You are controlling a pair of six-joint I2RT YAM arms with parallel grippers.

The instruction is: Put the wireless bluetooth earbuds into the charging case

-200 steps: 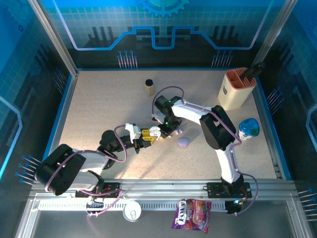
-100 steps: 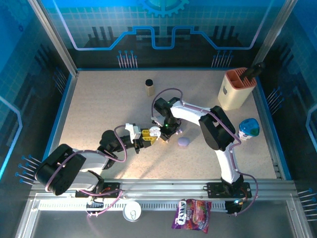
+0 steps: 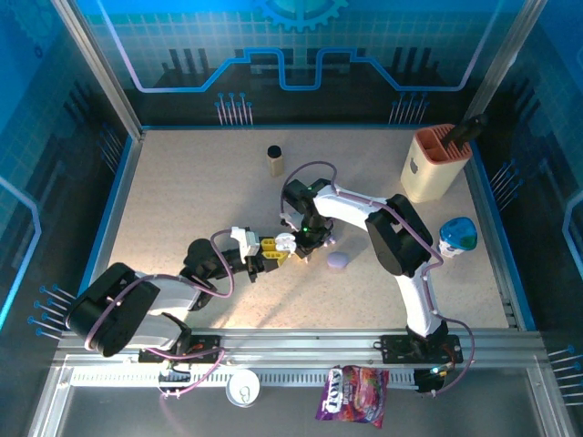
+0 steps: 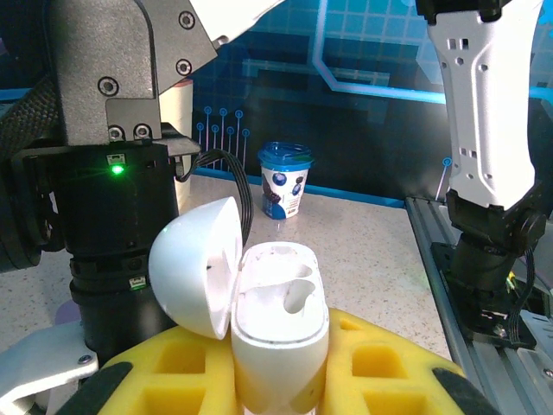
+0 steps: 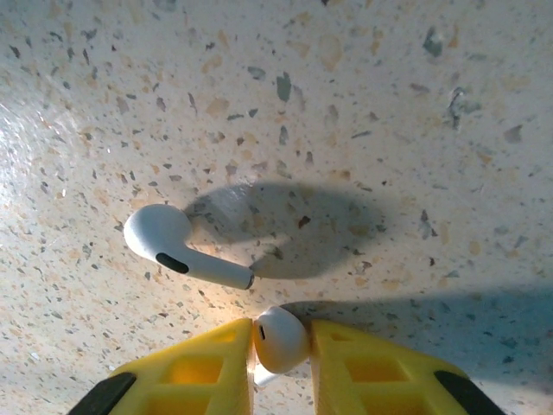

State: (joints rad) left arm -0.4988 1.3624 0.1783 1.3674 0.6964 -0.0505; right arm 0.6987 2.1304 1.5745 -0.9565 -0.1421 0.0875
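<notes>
Left wrist view: left gripper [image 4: 278, 376] clamps the open charging case [image 4: 278, 303]. Right wrist view: right gripper [image 5: 281, 356] pinches one earbud [image 5: 278, 335]; a second earbud [image 5: 173, 246] lies just ahead.

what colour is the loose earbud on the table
White, with a small dark slot. The loose earbud shows best in the right wrist view.

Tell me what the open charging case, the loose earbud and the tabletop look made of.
Charging case: glossy white hard plastic, smooth with soft highlights. Loose earbud: likely the same glossy plastic, with a dark vent inset. Tabletop: speckled stone-look surface, perhaps laminate or composite.
</notes>
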